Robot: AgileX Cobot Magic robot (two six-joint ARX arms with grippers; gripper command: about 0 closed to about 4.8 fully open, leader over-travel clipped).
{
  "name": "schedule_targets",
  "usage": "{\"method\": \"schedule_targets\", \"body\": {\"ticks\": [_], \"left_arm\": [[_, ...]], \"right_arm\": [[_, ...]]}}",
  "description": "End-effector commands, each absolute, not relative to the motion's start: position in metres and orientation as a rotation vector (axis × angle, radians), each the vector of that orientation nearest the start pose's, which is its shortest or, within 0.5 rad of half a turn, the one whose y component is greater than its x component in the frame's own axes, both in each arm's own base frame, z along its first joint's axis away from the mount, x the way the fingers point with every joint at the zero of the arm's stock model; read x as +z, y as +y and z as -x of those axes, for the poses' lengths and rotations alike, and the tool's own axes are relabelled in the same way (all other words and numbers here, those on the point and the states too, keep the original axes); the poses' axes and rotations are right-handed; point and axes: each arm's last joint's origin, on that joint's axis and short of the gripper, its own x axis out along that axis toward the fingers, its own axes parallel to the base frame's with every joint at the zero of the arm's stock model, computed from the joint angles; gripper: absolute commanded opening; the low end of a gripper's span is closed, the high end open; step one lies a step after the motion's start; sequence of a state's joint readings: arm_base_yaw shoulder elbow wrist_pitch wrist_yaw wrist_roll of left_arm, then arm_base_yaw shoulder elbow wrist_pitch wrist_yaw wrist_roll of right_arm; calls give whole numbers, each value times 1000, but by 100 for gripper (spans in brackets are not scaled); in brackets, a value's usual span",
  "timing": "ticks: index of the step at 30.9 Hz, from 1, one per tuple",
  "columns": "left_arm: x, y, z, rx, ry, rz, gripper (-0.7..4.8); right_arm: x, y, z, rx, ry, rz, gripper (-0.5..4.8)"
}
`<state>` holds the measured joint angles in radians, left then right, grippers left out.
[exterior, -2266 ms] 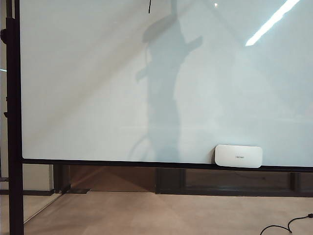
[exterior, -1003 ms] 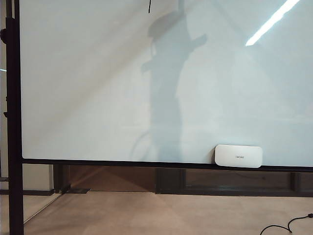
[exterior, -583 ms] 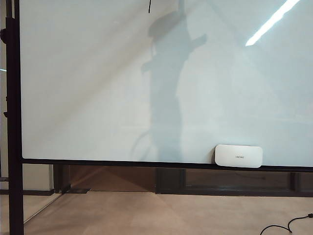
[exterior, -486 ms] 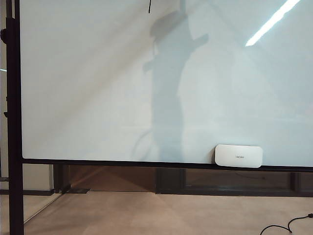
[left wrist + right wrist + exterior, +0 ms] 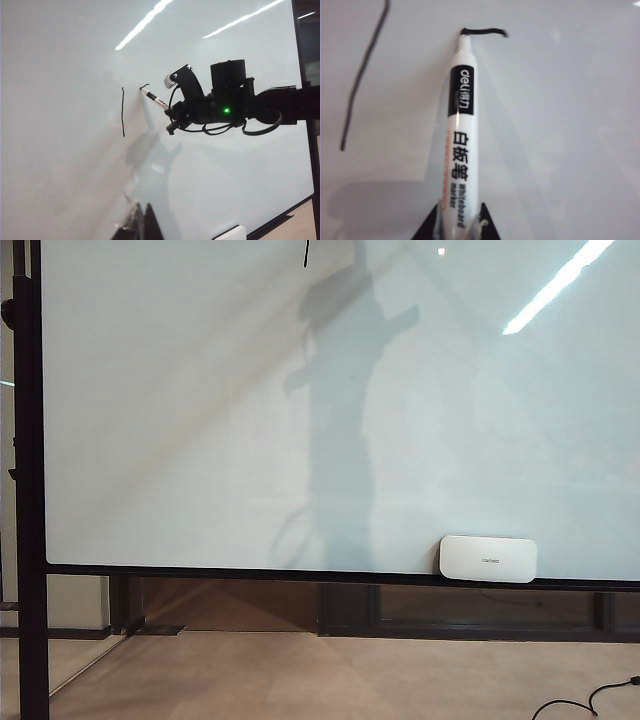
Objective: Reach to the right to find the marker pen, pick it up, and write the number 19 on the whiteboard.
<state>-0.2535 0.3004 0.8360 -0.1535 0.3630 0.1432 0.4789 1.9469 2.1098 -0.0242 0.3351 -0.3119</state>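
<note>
While my right gripper (image 5: 454,227) stays clamped on the marker pen (image 5: 460,135), its tip touches the whiteboard (image 5: 65,175) beside the long stroke (image 5: 123,112); left gripper (image 5: 142,227) hangs idle, its jaws' gap unreadable.

The whiteboard (image 5: 180,410) fills most of the exterior view, its glossy white face held in a thin black frame on a black stand whose upright runs down the left edge. At the very top edge a short black marker stroke (image 5: 306,252) shows, cut off by the picture, and just right of it the grey shadow of an arm (image 5: 345,390) falls down the middle of the board. A small white rounded eraser (image 5: 488,558) sits on the bottom ledge towards the right, a bright streak of ceiling light (image 5: 555,285) reflects at upper right, and a black cable (image 5: 590,702) lies on the beige floor in the lower right corner; neither gripper is in view here.
</note>
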Motion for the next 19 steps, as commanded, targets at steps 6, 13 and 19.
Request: {"method": "schedule_targets", "body": {"ticks": [6, 13, 19], "left_arm": [[396, -19, -31, -575, -450, -164, -5], [396, -19, -31, -575, -449, -163, -5], [396, -19, -31, -575, -449, -162, -5]], "right_arm": [[460, 196, -402, 164, -178, 247, -2], [455, 192, -404, 159, -99, 277, -2], [442, 192, -404, 172, 26, 279, -2]]}}
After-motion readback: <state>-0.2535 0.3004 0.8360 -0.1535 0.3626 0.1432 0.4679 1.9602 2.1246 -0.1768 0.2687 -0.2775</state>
